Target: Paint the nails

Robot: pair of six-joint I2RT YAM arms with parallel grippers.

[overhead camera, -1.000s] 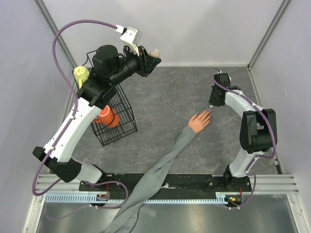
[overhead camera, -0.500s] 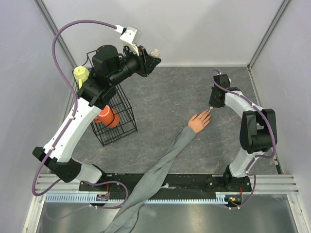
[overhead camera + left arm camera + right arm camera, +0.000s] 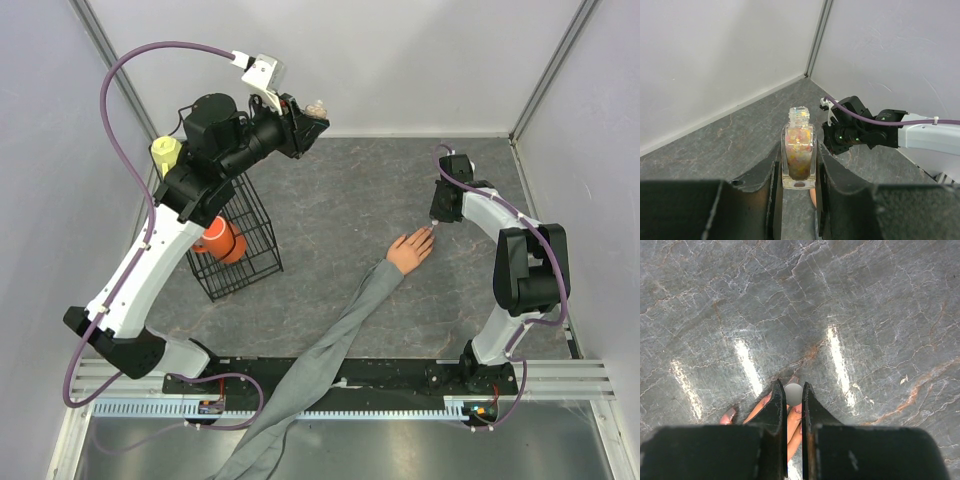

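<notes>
- The mannequin hand (image 3: 409, 250) lies palm down on the dark stone-patterned table (image 3: 340, 195), right of centre in the overhead view. Its long grey sleeve (image 3: 335, 345) trails to the bottom edge.
- The nails (image 3: 730, 414) point to the upper right. In the right wrist view one looks reddish-pink; the others are mostly hidden by the tool.
- The right gripper (image 3: 792, 390) hangs directly over the fingertips. Its jaws are pinched narrow on a small pale round brush cap (image 3: 793, 394). The bristles are not visible.
- Over the last second this gripper has barely shifted, so it looks to be mid-stroke or pausing on one nail.
- The left gripper (image 3: 799, 172) is raised at the upper left of the overhead view, clamped on an uncapped nail polish bottle (image 3: 799, 147) held upright and filled with mottled orange and yellow polish.
- The left arm has drifted slightly leftward, but the bottle stayed upright.
- A black wire basket (image 3: 245, 235) stands at left.
- Judgement: painting is under way; how many nails are done cannot be told.
</notes>
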